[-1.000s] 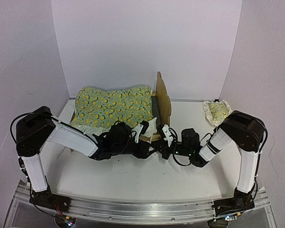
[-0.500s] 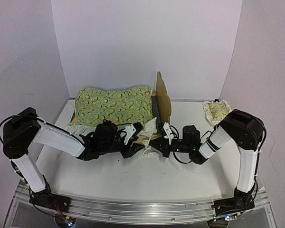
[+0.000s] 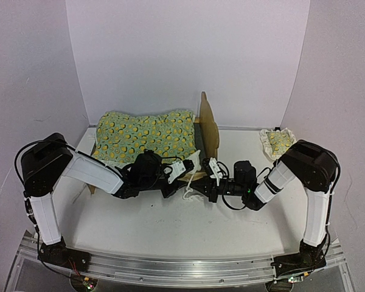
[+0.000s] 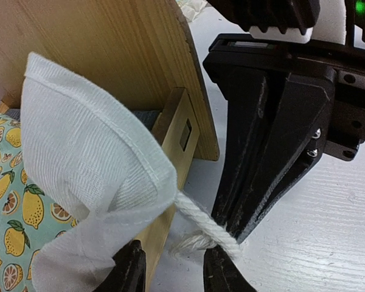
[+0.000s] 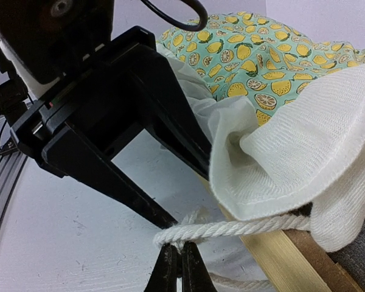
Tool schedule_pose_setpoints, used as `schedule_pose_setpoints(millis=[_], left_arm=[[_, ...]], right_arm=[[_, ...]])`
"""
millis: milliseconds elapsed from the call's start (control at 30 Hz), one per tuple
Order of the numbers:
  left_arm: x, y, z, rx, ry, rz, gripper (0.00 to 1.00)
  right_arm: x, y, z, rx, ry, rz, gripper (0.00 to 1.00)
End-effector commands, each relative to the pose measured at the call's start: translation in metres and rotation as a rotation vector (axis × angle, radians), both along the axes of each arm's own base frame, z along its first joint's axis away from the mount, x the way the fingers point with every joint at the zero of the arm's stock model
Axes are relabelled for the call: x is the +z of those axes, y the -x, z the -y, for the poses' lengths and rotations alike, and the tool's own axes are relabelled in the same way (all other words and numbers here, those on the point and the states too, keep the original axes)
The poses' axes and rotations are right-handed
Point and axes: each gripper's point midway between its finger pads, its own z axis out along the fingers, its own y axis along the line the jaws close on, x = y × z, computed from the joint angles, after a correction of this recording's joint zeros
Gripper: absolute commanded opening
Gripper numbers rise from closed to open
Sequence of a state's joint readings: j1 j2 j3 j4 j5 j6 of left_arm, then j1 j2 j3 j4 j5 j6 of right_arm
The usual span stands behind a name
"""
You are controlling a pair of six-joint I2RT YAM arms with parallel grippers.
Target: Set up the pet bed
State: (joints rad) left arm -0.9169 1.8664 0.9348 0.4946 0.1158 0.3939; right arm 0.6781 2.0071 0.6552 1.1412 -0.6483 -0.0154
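White table [image 3: 170,225], overhead: the pet bed [image 3: 208,125] lies at 11 o'clock of both grippers, its near corner beside them. Only the wrist views show the right gripper [image 5: 175,250], jaws pinched closed on a white cord [image 5: 231,228], and the left gripper [image 4: 176,267], jaws parted astride the same cord [image 4: 91,158].

Bright, even light; soft shadows; wrist views soft at near edges.
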Motion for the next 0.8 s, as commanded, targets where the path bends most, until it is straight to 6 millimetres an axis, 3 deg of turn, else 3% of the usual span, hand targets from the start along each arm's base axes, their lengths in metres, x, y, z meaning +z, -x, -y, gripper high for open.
schedule_pose_setpoints(millis=[0, 133, 400, 433, 500, 533, 667, 767], left_arm=[[0.009, 0.001, 0.014, -0.070, 0.011, -0.010, 0.31], [0.008, 0.009, 0.017, -0.120, 0.016, -0.056, 0.29], [0.014, -0.004, 0.016, -0.056, 0.022, -0.058, 0.00], [0.016, -0.007, 0.016, -0.039, 0.026, -0.058, 0.00], [0.019, -0.011, 0.013, -0.005, 0.032, -0.059, 0.00], [0.020, -0.011, 0.011, 0.005, 0.037, -0.064, 0.00], [0.022, -0.013, 0.009, 0.032, 0.048, -0.079, 0.00], [0.020, -0.015, 0.008, 0.049, 0.052, -0.092, 0.00]], right_arm=[[0.025, -0.004, -0.004, 0.020, -0.055, 0.077, 0.00], [0.026, -0.005, -0.004, 0.019, -0.057, 0.078, 0.00], [0.033, -0.012, -0.001, -0.040, -0.074, 0.031, 0.00], [0.035, -0.015, 0.002, -0.080, -0.076, -0.005, 0.05], [0.030, -0.026, 0.014, -0.198, -0.030, -0.086, 0.26], [0.023, -0.026, 0.018, -0.224, 0.015, -0.127, 0.29], [0.001, -0.010, 0.030, -0.286, 0.205, -0.139, 0.55], [-0.009, 0.000, 0.034, -0.275, 0.305, -0.073, 0.66]])
